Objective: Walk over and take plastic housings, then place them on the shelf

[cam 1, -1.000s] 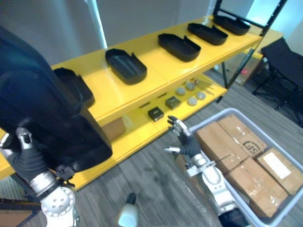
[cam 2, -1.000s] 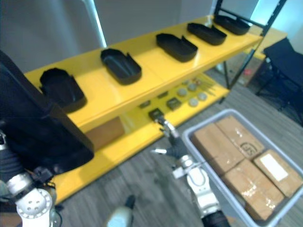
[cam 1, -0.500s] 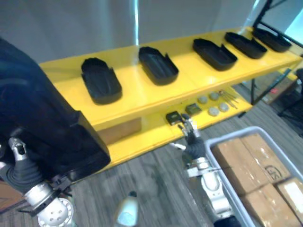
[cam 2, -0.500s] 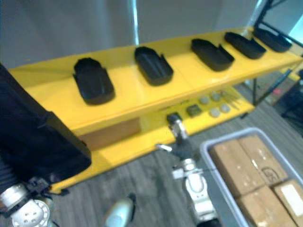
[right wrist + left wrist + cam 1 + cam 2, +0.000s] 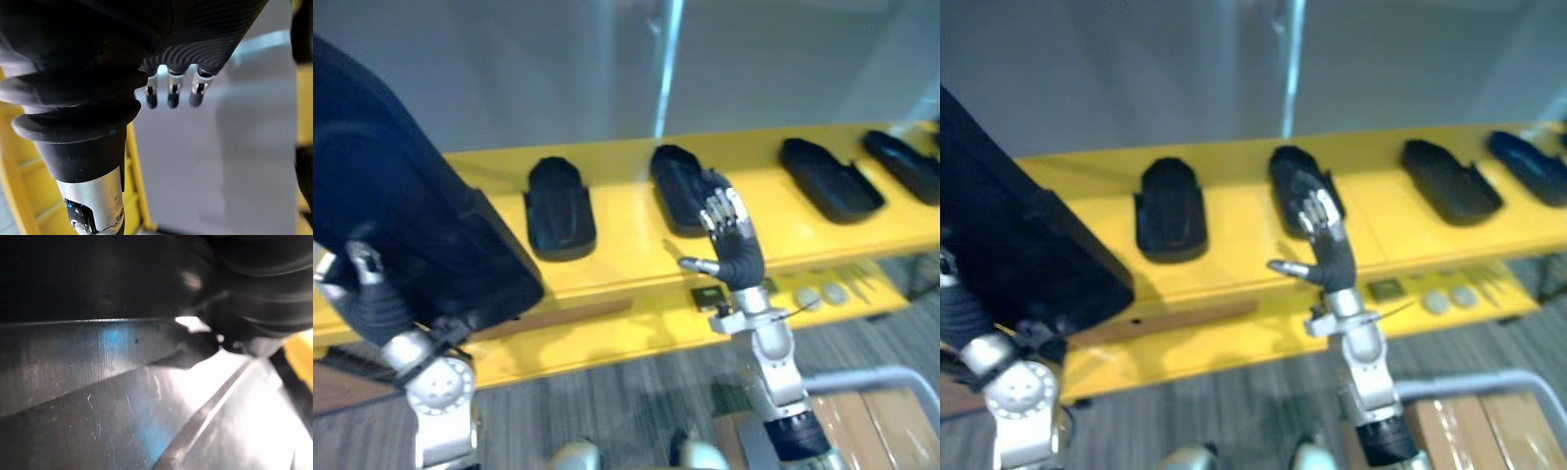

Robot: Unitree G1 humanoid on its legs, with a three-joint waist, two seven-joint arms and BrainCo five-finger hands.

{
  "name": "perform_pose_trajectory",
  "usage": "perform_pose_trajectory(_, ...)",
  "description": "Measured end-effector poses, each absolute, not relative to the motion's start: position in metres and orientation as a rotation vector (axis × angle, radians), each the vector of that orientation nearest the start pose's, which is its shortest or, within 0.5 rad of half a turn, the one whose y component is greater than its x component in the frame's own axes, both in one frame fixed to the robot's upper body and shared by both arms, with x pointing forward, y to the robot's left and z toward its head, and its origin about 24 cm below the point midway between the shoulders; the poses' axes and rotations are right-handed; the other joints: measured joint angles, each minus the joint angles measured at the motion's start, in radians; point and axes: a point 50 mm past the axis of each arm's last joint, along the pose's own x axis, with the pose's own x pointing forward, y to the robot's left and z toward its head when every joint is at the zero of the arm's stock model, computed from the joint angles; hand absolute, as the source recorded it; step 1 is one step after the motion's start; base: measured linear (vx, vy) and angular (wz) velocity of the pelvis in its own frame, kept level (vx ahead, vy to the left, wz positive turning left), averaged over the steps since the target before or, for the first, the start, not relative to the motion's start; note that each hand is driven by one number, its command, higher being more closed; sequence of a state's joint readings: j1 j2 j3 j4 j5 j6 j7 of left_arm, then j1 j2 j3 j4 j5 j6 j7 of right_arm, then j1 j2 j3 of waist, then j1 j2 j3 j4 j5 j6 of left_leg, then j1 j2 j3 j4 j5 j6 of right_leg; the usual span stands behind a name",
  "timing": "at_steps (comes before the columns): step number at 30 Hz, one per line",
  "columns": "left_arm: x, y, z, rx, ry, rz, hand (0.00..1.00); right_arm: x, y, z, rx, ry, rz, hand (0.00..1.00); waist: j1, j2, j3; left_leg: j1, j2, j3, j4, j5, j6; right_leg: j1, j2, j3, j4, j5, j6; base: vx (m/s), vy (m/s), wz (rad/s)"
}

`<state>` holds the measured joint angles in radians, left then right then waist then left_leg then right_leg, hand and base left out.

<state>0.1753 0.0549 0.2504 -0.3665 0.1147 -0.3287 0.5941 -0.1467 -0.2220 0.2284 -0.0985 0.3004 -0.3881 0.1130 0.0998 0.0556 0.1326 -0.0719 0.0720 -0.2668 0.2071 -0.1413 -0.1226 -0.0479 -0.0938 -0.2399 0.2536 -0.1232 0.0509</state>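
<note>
Right arm (image 5: 773, 367): comes up from lower right, forearm near vertical.
Right hand (image 5: 740, 260): raised upright, palm turned away from the head camera.
Right fingers (image 5: 726, 208): straight, slightly fanned, pointing up; holding nothing.
Right thumb (image 5: 697, 264): stuck out sideways toward the robot's left.
Left arm (image 5: 437, 390): lower left, forearm angled up.
Left hand (image 5: 374, 309): dark ribbed cover facing the head camera.

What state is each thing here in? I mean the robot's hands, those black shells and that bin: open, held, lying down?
Left hand: under the big black shell, grasp hidden.
Big black shell: up off the shelf, carried at the left hand.
Right hand: open, empty, raised before the shelf.
Five black shells: lying apart on the yellow shelf, top board.
Grey bin: holds brown boxes.
</note>
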Motion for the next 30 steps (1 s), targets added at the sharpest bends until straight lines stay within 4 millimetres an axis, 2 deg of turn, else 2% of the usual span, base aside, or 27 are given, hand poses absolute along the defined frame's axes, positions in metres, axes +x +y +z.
perform_pose_trajectory(1, 0.182, 0.238, 0.124, 0.123, -0.592, 0.817, 1.0, 0.258, -0.121, 0.129, 0.097, -0.566, 0.38, 0.0, -0.002, 0.001, 0.0, 0.002, 0.005, 0.042, -0.018, 0.022, 0.003, 0.018, -0.003, -0.026, -0.012, -0.003, -0.004, 0.18, -0.195, 1.46)
perform_pose_trajectory(2, 0.183, 0.232, 0.125, 0.103, -0.599, 0.79, 1.0, 0.258, -0.124, 0.13, 0.079, -0.571, 0.347, 0.0, -0.009, 0.003, 0.0, 0.0, 0.014, 0.167, -0.037, 0.055, 0.029, 0.06, -0.013, -0.097, -0.031, -0.008, -0.013, 0.12, -0.129, 1.36)
perform_pose_trajectory(3, 0.184, 0.227, 0.126, 0.093, -0.602, 0.76, 1.0, 0.259, -0.127, 0.13, 0.064, -0.575, 0.316, 0.0, -0.012, 0.004, 0.001, 0.0, 0.019, 0.243, -0.038, 0.066, 0.044, 0.082, -0.016, -0.129, -0.038, -0.009, -0.015, 0.11, -0.111, 1.4)
perform_pose_trajectory(5, 0.187, 0.22, 0.126, 0.079, -0.607, 0.707, 1.0, 0.259, -0.13, 0.133, 0.055, -0.591, 0.277, 0.0, -0.011, 0.003, 0.001, 0.002, 0.021, 0.327, -0.048, 0.082, 0.061, 0.097, -0.025, -0.163, -0.04, -0.01, -0.017, 0.05, -0.018, 0.76)
perform_pose_trajectory(7, 0.188, 0.215, 0.126, 0.08, -0.602, 0.66, 1.0, 0.254, -0.131, 0.136, 0.045, -0.618, 0.246, 0.0, -0.007, 0.0, 0.001, 0.024, 0.001, 0.329, -0.108, 0.112, 0.054, 0.108, -0.038, -0.17, -0.047, -0.01, -0.017, 0.04, 0.048, 0.36)
perform_pose_trajectory(11, 0.186, 0.216, 0.119, 0.111, -0.547, 0.631, 1.0, 0.247, -0.126, 0.137, 0.074, -0.669, 0.227, 0.0, -0.019, -0.016, -0.001, 0.061, -0.031, 0.328, -0.147, 0.121, 0.062, 0.152, -0.06, -0.17, -0.083, -0.008, -0.012, 0.0, 0.064, 0.04)
perform_pose_trajectory(13, 0.18, 0.218, 0.117, 0.142, -0.531, 0.635, 1.0, 0.243, -0.119, 0.14, 0.132, -0.702, 0.246, 0.0, -0.023, -0.028, -0.01, 0.057, -0.046, 0.323, -0.171, 0.129, 0.068, 0.157, -0.064, -0.171, -0.12, 0.002, 0.005, -0.01, 0.046, 0.1)
perform_pose_trajectory(16, 0.18, 0.22, 0.118, 0.155, -0.529, 0.647, 1.0, 0.24, -0.109, 0.139, 0.17, -0.703, 0.303, 0.0, -0.025, -0.023, -0.01, 0.015, -0.06, 0.282, -0.156, 0.142, 0.072, 0.157, -0.065, -0.212, -0.151, 0.016, 0.028, -0.01, 0.006, 0.4)
perform_pose_trajectory(18, 0.178, 0.223, 0.118, 0.153, -0.528, 0.671, 1.0, 0.24, -0.102, 0.135, 0.171, -0.684, 0.347, 0.0, -0.023, -0.019, -0.012, 0.009, -0.065, 0.265, -0.167, 0.153, 0.072, 0.165, -0.068, -0.239, -0.151, 0.016, 0.028, 0.0, -0.005, 0.51)
perform_pose_trajectory(20, 0.178, 0.224, 0.118, 0.158, -0.53, 0.681, 1.0, 0.238, -0.097, 0.135, 0.166, -0.685, 0.382, 0.0, -0.03, -0.014, -0.015, 0.004, -0.041, 0.367, -0.161, 0.122, 0.097, 0.19, -0.082, -0.295, -0.159, 0.019, 0.032, 0.02, 0.023, 0.76)
perform_pose_trajectory(21, 0.179, 0.222, 0.118, 0.156, -0.532, 0.668, 1.0, 0.238, -0.098, 0.136, 0.159, -0.688, 0.386, 0.0, -0.05, -0.006, -0.02, -0.001, -0.006, 0.483, -0.13, 0.122, 0.099, 0.209, -0.095, -0.336, -0.153, 0.019, 0.033, 0.05, 0.037, 0.85)
perform_pose_trajectory(23, 0.181, 0.22, 0.119, 0.163, -0.532, 0.641, 1.0, 0.24, -0.102, 0.135, 0.146, -0.68, 0.371, 0.0, -0.055, 0.014, -0.03, 0.0, 0.014, 0.58, -0.088, 0.121, 0.111, 0.225, -0.117, -0.359, -0.116, 0.015, 0.037, 0.08, 0.148, 0.67)
perform_pose_trajectory(25, 0.182, 0.22, 0.12, 0.174, -0.543, 0.627, 1.0, 0.241, -0.103, 0.137, 0.139, -0.689, 0.368, 0.0, -0.054, 0.014, -0.037, 0.019, -0.021, 0.559, -0.103, 0.124, 0.108, 0.225, -0.157, -0.36, -0.065, 0.003, 0.047, 0.09, 0.202, 0.43)
perform_pose_trajectory(26, 0.186, 0.217, 0.123, 0.177, -0.56, 0.594, 1.0, 0.242, -0.106, 0.137, 0.145, -0.689, 0.345, 0.0, -0.061, 0.004, -0.038, 0.024, -0.05, 0.534, -0.111, 0.13, 0.117, 0.226, -0.187, -0.361, -0.037, 0.001, 0.05, 0.07, 0.137, 0.48)
perform_pose_trajectory(30, 0.194, 0.212, 0.13, 0.221, -0.582, 0.498, 1.0, 0.247, -0.111, 0.126, 0.189, -0.634, 0.235, 0.0, -0.05, -0.03, -0.019, 0.056, -0.081, 0.532, -0.125, 0.127, 0.13, 0.225, -0.227, -0.347, 0.039, 0.004, 0.047, 0.03, 0.134, 0.16)
